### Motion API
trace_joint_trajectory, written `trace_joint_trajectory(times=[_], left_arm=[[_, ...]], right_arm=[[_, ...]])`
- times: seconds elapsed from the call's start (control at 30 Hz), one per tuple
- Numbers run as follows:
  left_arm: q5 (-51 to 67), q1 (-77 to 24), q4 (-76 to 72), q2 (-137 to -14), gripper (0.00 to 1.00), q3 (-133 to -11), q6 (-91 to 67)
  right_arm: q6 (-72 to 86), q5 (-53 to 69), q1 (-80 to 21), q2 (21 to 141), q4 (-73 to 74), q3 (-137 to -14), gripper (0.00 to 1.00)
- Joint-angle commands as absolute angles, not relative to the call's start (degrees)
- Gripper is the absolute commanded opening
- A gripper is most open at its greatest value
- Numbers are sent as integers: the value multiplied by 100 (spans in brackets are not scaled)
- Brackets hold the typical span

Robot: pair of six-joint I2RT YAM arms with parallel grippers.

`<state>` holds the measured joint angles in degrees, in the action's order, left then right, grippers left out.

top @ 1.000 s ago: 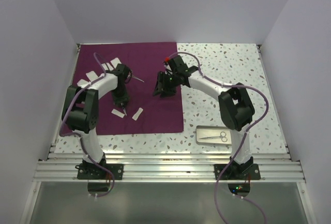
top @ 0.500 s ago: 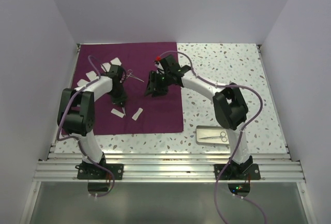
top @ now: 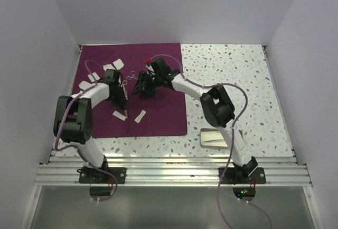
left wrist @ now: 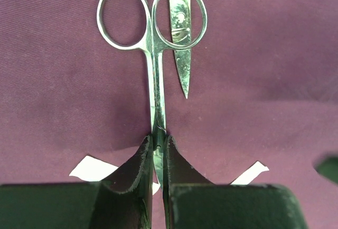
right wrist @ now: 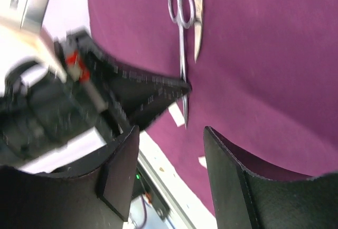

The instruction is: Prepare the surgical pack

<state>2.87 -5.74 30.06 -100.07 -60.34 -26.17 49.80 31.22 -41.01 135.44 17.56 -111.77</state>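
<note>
The plum-purple cloth [top: 158,110] lies flat on the left half of the table. My left gripper [top: 123,94] is shut on a pair of silver scissors [left wrist: 156,44] near their pivot, with the rings pointing away, low over the cloth. A second silver blade [left wrist: 181,60] lies beside the rings. My right gripper [top: 141,87] is open and empty just right of the left one; its wrist view shows the scissors [right wrist: 182,44] and the left gripper [right wrist: 142,94] ahead. White gauze pads [top: 140,116] lie on the cloth. The steel tray [top: 208,139] sits at front right.
More gauze pads [top: 94,76] lie at the cloth's far left. The right arm's upper link [top: 217,107] hangs over the tray and hides part of what is in it. Speckled tabletop [top: 232,75] extends right of the cloth. Walls close in on three sides.
My right gripper has moved left across the cloth, close to the left gripper. My left gripper has closed on the scissors.
</note>
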Motion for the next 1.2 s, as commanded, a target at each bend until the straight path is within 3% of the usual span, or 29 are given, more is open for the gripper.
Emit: trace_joint_trajectory(times=[0.0, 0.27, 1.17], left_arm=[[509, -501, 2743, -9897, 0, -5705, -2329], [668, -431, 2566, -9712, 0, -5414, -2197], [1046, -396, 2364, -9554, 0, -5221, -2180]], right_arm=[[5467, 3252, -4227, 13894, 1222, -11697, 56], [5581, 3050, -4465, 14633, 1388, -12620, 51], [5915, 2865, -4781, 15547, 1169, -13376, 37]])
